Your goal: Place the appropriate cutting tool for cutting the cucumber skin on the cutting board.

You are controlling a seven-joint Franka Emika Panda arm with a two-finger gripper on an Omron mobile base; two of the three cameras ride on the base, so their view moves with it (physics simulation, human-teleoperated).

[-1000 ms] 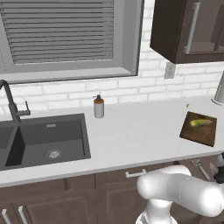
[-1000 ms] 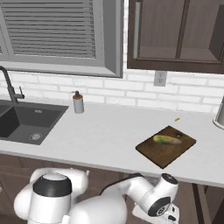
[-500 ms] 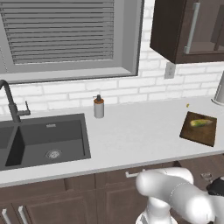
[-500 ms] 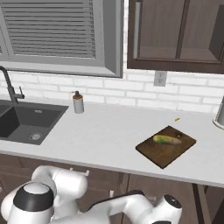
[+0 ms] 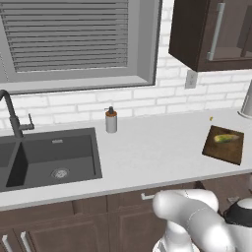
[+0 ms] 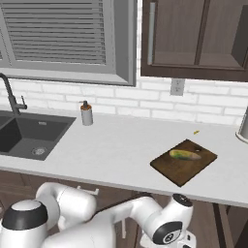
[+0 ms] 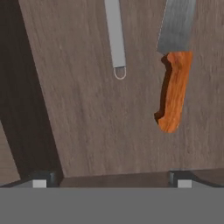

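Observation:
The small yellow-green cucumber (image 5: 226, 138) (image 6: 184, 155) lies on the dark brown cutting board (image 5: 220, 149) (image 6: 180, 172) at the right of the counter. In the hand view I look down on a brown wooden surface that holds a knife with an orange handle (image 7: 174, 92) and a grey blade. Left of it lies a slim grey metal tool handle (image 7: 115, 37) ending in a small ring, its head cut off by the frame. My gripper (image 7: 111, 181) is open, its fingertips (image 7: 39, 182) wide apart above the wood, holding nothing. The arm reaches below the counter edge.
A dark sink (image 5: 54, 157) with a black faucet (image 5: 12, 115) sits at the left, and a soap dispenser (image 5: 111, 120) stands by the wall. A grey metal vessel (image 6: 243, 126) stands at the far right. Dark cabinets (image 6: 193, 36) hang above the board.
My arm has swung and folded lower in front of the cabinets under the counter. The cucumber and board have not moved.

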